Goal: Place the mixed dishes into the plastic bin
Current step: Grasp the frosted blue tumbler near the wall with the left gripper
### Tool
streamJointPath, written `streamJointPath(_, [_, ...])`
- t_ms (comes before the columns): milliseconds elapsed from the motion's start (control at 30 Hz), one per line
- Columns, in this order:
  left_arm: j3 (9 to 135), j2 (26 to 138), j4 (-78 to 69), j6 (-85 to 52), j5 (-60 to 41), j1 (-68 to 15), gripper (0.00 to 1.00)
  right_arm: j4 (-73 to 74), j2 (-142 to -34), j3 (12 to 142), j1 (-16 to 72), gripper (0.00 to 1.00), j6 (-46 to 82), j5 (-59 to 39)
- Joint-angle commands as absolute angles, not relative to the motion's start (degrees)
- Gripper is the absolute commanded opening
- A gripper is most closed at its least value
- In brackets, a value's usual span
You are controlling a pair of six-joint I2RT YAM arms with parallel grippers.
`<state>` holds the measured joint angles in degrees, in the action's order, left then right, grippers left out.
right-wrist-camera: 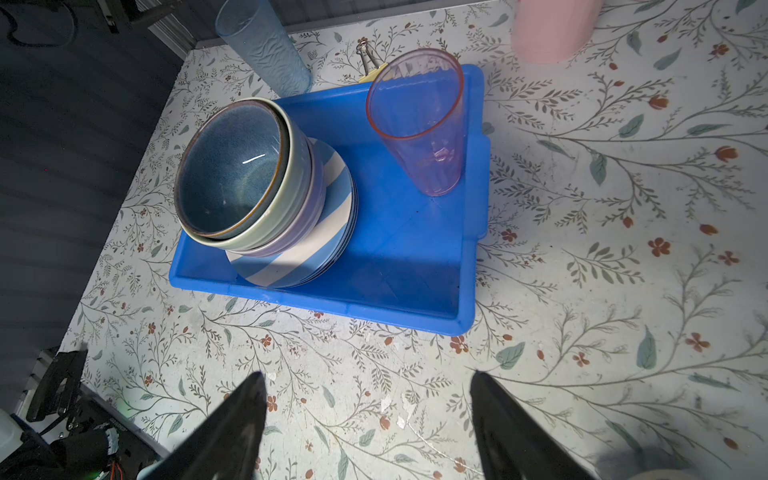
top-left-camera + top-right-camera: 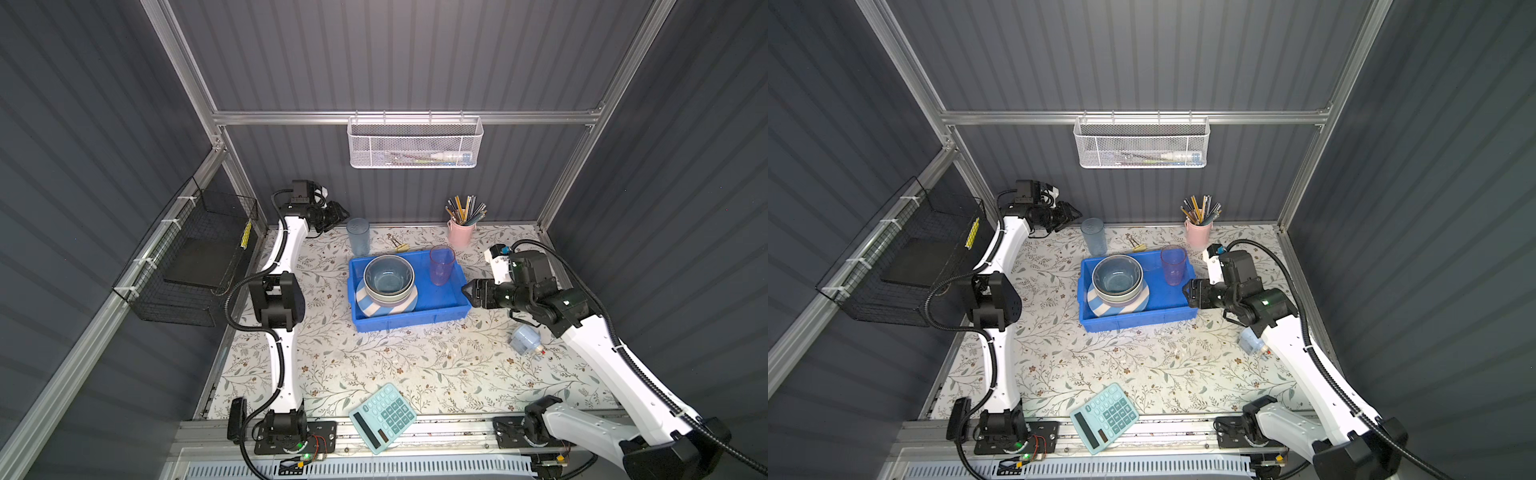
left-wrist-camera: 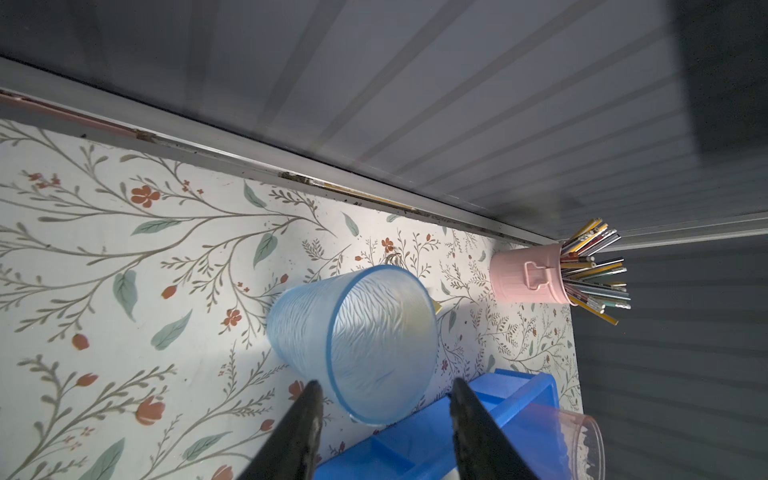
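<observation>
Blue translucent ribbed plastic tumbler [image 3: 353,345] stands upright just ahead of our left gripper [image 3: 385,384], jaws partly open and empty; we should centre them around its body, close gently, then lift it into the bright-blue rectangular plastic bin [image 3: 395,453] alongside. Our right gripper [image 1: 368,376] hangs wide open, empty.

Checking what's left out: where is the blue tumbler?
In both top views the blue tumbler stands upright on the table, outside the blue bin, behind its far-left corner.
</observation>
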<state>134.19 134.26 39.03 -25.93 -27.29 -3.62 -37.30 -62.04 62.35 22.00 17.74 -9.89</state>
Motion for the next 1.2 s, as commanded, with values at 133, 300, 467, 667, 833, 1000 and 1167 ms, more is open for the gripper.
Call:
streamJointPath(133, [135.5, 137.7, 42.1, -23.4, -27.8, -5.0, 0.50, -38.0, -61.1, 62.5, 21.9, 0.78, 17.9, -9.4])
streamJointPath(300, [136.9, 139.1, 44.3, -22.0, -26.1, -6.1, 0.49, -38.4, -61.0, 62.6, 21.8, 0.78, 18.1, -9.1])
streamJointPath(467, [136.9, 139.4, 46.9, -21.0, -22.0, -6.5, 0.45, -38.4, -61.1, 62.5, 21.9, 0.78, 18.0, -9.0])
streamJointPath(667, [137.1, 139.7, 48.7, -20.2, -20.0, -6.8, 0.34, -38.0, -61.6, 62.3, 21.8, 0.78, 18.3, -9.1])
streamJointPath(833, [136.9, 139.4, 49.8, -19.6, -17.3, -7.2, 0.30, -37.8, -62.0, 62.5, 21.8, 0.78, 18.3, -9.1])
streamJointPath(1000, [136.1, 138.5, 50.5, -19.4, -16.2, -7.2, 0.21, -37.9, -62.0, 62.5, 21.9, 0.78, 18.2, -9.1])
streamJointPath(1167, [134.4, 137.2, 49.7, -19.6, -17.2, -7.2, 0.16, -37.7, -62.0, 62.6, 21.9, 0.78, 18.1, -9.1])
